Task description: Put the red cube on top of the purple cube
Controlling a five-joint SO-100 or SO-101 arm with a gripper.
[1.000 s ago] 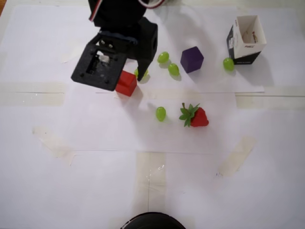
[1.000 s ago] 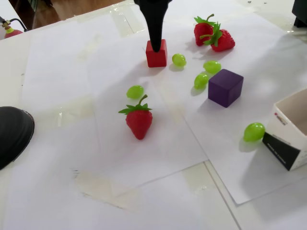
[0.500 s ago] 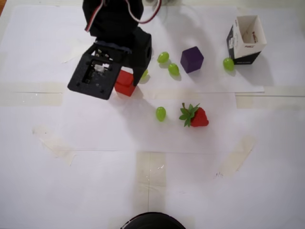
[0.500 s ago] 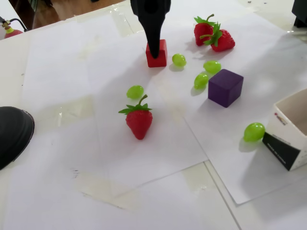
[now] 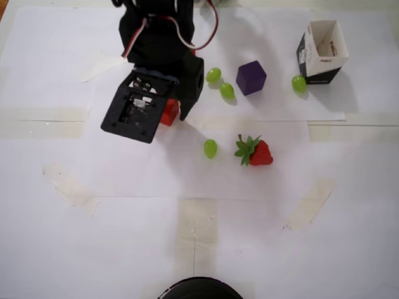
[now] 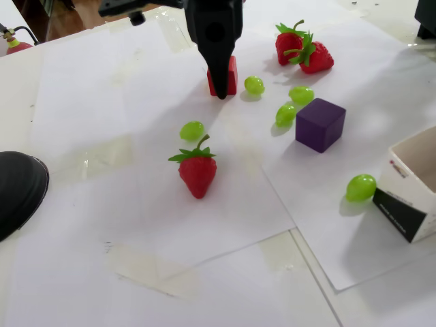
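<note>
I see my end effector (image 6: 219, 87) down around the small bright-red solid cube (image 6: 231, 75) on the desk, but I cannot tell its grip. The dark-purple solid cube (image 5: 251, 77) sits well apart, to its right in the overhead view.

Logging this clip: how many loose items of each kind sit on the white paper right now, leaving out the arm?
Strawberries: 3
Green grapes: 5
Cubes: 2, the red cube and the purple cube
Paper box: 1
Total: 11
</note>
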